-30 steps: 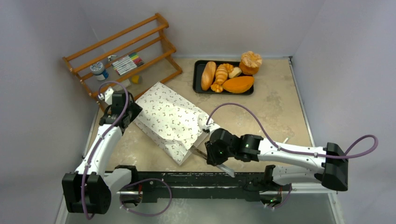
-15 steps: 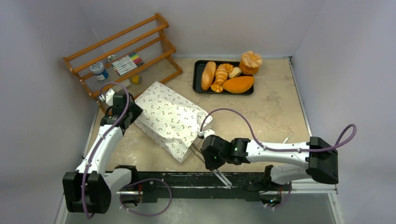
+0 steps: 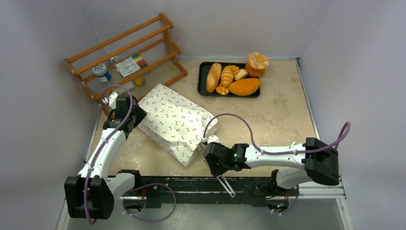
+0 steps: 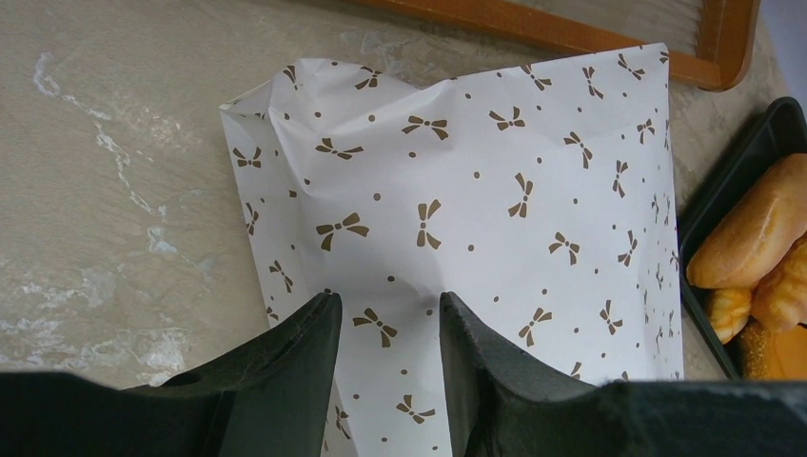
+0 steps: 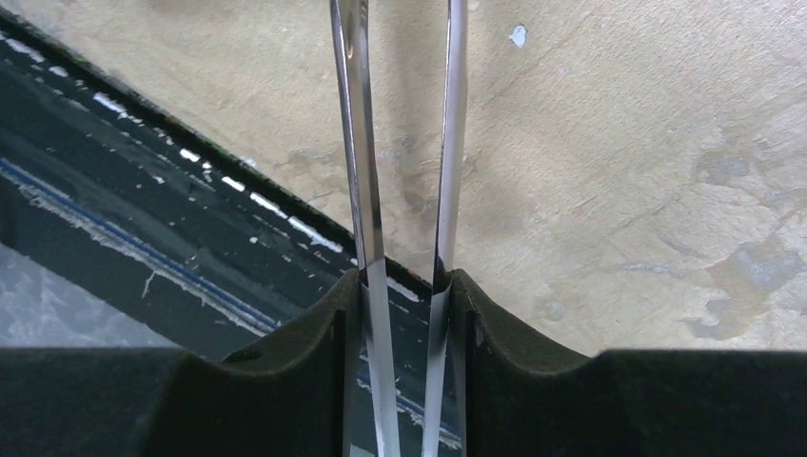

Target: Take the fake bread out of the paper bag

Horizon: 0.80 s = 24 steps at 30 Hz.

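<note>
The paper bag [image 3: 174, 122], off-white with small brown bows, lies flat on the table left of centre. My left gripper [image 3: 130, 115] stands at its far-left end. In the left wrist view, its jaws [image 4: 385, 297] are apart, with the tips over the bag [image 4: 476, 162]. My right gripper [image 3: 210, 158] is shut on metal tongs [image 3: 226, 184] just off the bag's near-right end. Both tong arms [image 5: 362, 190] run forward between the fingers, spread apart. Several pieces of fake bread [image 3: 229, 76] lie on the black tray [image 3: 201, 79]. The bag's inside is hidden.
A wooden rack [image 3: 124, 48] with markers and a small jar stands at the back left. The tray's edge [image 4: 709, 205] and bread [image 4: 752, 238] show right of the bag in the left wrist view. The black base rail [image 3: 191, 184] runs along the near edge.
My right arm has moved down, bringing the tongs closer to the table, and the tong arms have spread a little. The left arm and the bag have stayed put.
</note>
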Available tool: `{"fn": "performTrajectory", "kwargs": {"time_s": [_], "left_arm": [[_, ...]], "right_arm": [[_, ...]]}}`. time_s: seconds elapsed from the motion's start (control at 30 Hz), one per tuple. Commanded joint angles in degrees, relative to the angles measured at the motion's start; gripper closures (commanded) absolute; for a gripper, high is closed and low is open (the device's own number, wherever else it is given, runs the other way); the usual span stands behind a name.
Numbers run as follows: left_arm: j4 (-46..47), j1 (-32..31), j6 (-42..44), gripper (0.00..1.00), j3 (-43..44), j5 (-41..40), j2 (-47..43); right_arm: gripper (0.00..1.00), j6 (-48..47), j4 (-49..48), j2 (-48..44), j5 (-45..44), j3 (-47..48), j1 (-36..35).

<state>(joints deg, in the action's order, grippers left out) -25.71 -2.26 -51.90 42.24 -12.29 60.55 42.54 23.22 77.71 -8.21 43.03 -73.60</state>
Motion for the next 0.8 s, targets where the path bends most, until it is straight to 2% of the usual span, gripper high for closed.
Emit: {"fn": "performTrajectory", "kwargs": {"time_s": [0.0,0.4,0.47,0.5,0.77], "left_arm": [[2.6,0.3,-0.8,0.58,-0.6,0.2,-0.3],[2.9,0.3,-0.7,0.58,-1.3,0.4,-0.3],[3.0,0.3,-0.7,0.58,-1.4,0.4,-0.2],[3.1,0.3,-0.7,0.58,-1.3,0.4,-0.1],[3.0,0.3,-0.6,0.58,-0.9,0.3,0.1]], "right_arm": [[0.61,1.8,-0.4,1.9,-4.0,0.7,-0.7],[0.54,5.5,1.5,6.9,-10.9,2.3,-4.2],[0.42,6.3,2.9,8.1,-12.4,3.0,-5.0],[0.41,6.6,3.3,8.6,-12.8,3.3,-5.3],[0.41,7.0,3.8,8.5,-13.9,3.8,-5.9]]}}
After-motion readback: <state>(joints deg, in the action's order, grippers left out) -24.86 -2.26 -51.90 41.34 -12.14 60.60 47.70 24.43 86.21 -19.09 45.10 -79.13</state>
